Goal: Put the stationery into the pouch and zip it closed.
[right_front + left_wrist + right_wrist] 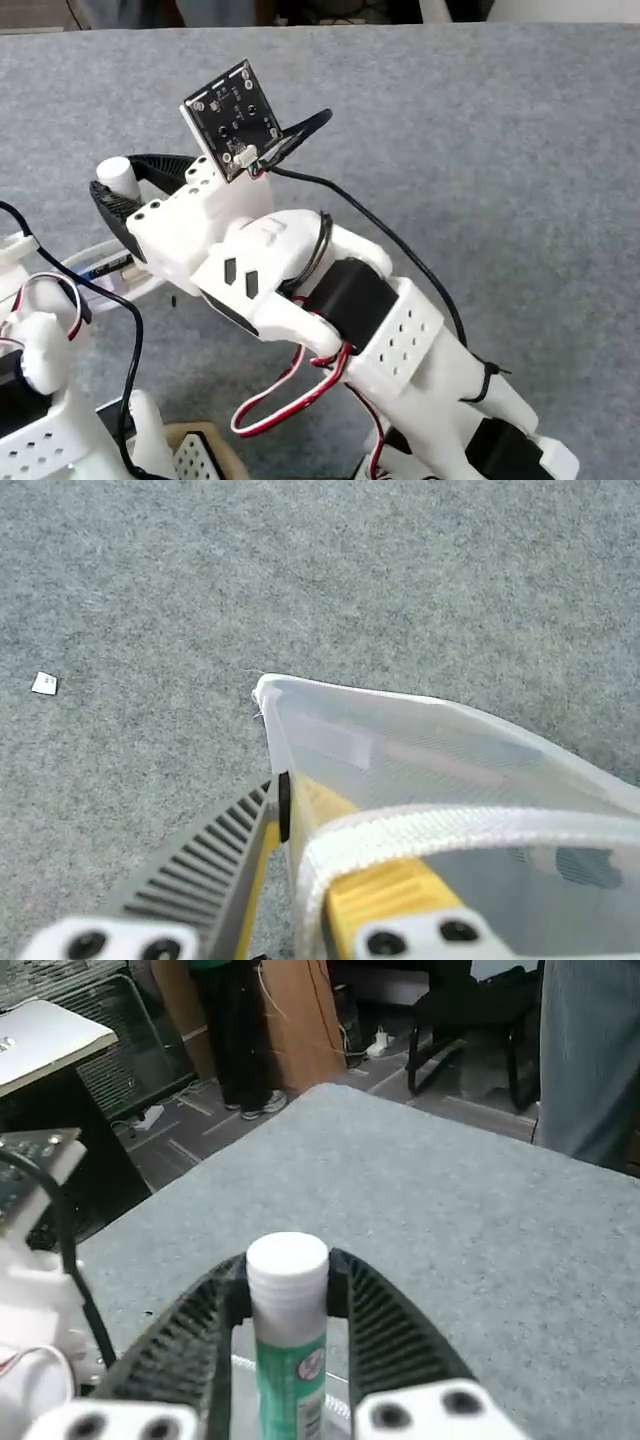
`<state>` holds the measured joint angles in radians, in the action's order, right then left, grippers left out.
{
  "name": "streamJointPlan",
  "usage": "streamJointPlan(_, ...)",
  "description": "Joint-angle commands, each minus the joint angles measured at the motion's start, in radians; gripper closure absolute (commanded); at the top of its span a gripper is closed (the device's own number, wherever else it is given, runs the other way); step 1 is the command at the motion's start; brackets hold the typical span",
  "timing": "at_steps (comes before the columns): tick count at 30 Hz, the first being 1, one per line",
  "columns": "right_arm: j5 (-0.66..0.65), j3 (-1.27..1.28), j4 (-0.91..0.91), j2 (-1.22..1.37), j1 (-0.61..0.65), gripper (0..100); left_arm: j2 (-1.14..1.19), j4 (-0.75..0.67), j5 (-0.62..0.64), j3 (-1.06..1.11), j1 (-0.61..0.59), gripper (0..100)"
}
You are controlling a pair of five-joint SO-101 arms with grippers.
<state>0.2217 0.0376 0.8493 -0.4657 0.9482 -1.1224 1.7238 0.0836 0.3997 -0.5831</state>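
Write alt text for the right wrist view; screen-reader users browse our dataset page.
The right pincer grips a glue stick with a white cap and green label between its black ribbed fingers. Beyond it stretches the grey table, with a room's floor and furniture behind.

Right hand (288,1278) grips a glue stick (290,1365); left hand (285,802) pinches the pouch (420,750) rim.

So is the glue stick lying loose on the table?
No, the right gripper is clamped around the glue stick near its top end.
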Motion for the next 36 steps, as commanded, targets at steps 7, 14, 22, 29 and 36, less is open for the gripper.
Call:
streamJointPlan(7, 0.037, 0.206, -0.149, -0.131, -0.041, 98.6, -0.009, -0.026, 0.0, -0.013, 0.002, 97)
streamJointPlan(14, 0.051, 0.42, -0.319, -0.165, -0.071, 98.6, -0.006, -0.026, 0.0, -0.013, 0.002, 97)
streamJointPlan(22, 0.048, 0.582, -0.496, -0.166, -0.068, 98.6, -0.005, -0.028, 0.0, -0.013, 0.002, 97)
streamJointPlan(29, -0.071, 0.487, -0.502, -0.151, -0.055, 98.6, -0.005, -0.026, 0.0, -0.013, 0.002, 97)
streamJointPlan(36, -0.18, 0.302, -0.123, -0.147, 0.043, 98.6, -0.005, -0.028, 0.0, -0.012, 0.002, 97)
